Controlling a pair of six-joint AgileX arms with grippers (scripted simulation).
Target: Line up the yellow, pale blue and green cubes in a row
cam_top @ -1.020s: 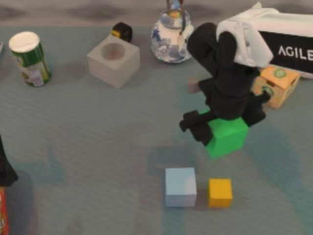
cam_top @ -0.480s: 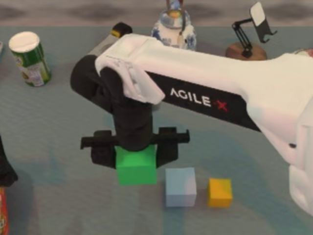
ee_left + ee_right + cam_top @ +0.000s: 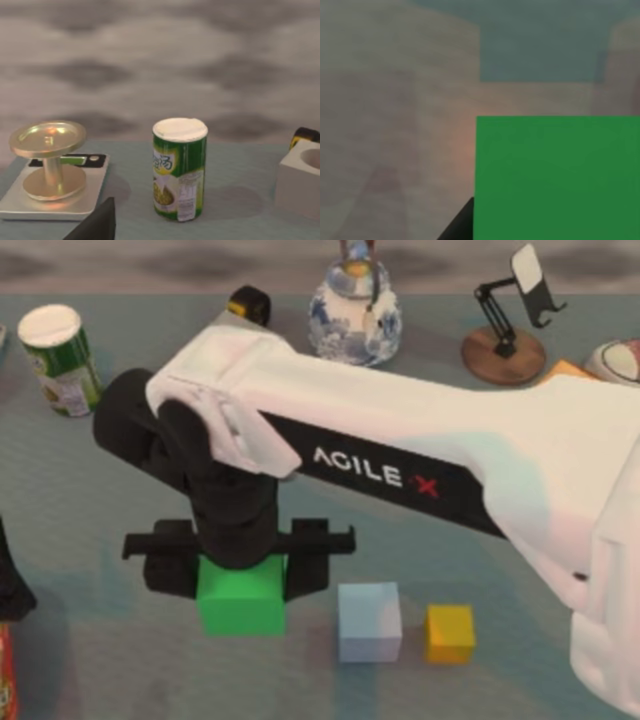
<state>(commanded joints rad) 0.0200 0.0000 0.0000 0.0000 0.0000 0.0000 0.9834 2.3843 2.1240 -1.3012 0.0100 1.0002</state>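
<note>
The pale blue cube (image 3: 370,621) and the smaller yellow cube (image 3: 450,633) sit side by side near the table's front edge. My right gripper (image 3: 238,585) reaches across from the right and is shut on the green cube (image 3: 240,606), with one black finger on each side of it. That cube is left of the pale blue one, about level with it, with a gap between them. The green cube (image 3: 555,175) fills much of the right wrist view. My left gripper (image 3: 10,585) stays parked at the table's left edge.
A green can (image 3: 62,360) stands at the back left, with a blue-and-white vase (image 3: 353,320) and a small stand on a wooden base (image 3: 505,340) along the back. The left wrist view shows a scale (image 3: 50,197) and the grey block (image 3: 300,180).
My right arm has swung left and forward with the green cube, from behind the row's right end to a spot left of the pale blue cube. The other two cubes stayed put.
</note>
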